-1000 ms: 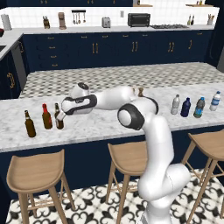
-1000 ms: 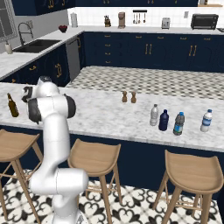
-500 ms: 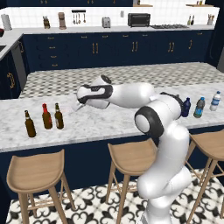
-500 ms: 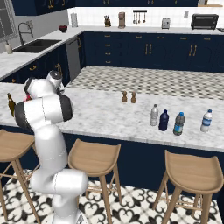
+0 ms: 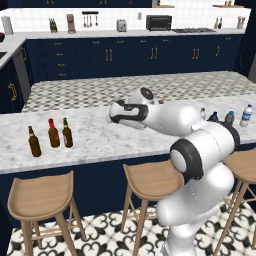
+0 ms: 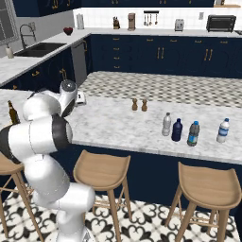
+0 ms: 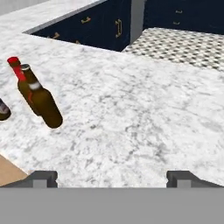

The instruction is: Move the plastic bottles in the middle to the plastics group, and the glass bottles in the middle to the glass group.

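Three long-necked bottles stand together on the counter [image 5: 100,140] at my far left: a dark brown one [image 5: 34,142], the red-capped one [image 5: 53,133] and a third brown bottle [image 5: 66,133] just beside it. I see my gripper [image 7: 112,177] spread wide, holding nothing, over bare marble near them. Far right, four bottles line up: clear grey [image 6: 166,125], navy [image 6: 177,130], dark blue-capped [image 6: 193,133], clear labelled [image 6: 222,131]. Beyond sit two wooden shakers [image 6: 139,105]. I cannot see any contents.
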You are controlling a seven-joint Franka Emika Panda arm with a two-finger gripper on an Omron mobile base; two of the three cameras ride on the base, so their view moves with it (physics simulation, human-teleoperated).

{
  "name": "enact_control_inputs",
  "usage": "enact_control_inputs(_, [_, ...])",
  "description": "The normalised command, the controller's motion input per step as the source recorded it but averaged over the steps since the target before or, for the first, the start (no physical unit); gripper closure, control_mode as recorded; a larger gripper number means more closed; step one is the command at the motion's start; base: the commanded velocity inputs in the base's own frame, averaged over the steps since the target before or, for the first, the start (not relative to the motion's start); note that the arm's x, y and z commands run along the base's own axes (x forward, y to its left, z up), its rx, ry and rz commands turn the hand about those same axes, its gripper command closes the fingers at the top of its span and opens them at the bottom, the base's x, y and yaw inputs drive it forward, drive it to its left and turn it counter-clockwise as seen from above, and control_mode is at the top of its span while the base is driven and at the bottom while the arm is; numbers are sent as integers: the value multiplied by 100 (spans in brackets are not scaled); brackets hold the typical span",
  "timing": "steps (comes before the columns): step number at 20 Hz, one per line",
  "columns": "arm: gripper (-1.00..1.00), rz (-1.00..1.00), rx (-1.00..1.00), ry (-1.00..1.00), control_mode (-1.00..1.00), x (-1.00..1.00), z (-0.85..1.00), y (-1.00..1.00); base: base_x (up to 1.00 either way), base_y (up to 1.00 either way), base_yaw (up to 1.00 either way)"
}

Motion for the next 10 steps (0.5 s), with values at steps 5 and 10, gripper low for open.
enact_control_inputs(5, [-100, -45, 0, 1, -100, -38, 17, -69, 0, 0, 0])
enact_control_inputs(10, [-100, -40, 0, 5, -100, -39, 38, -74, 0, 0, 0])
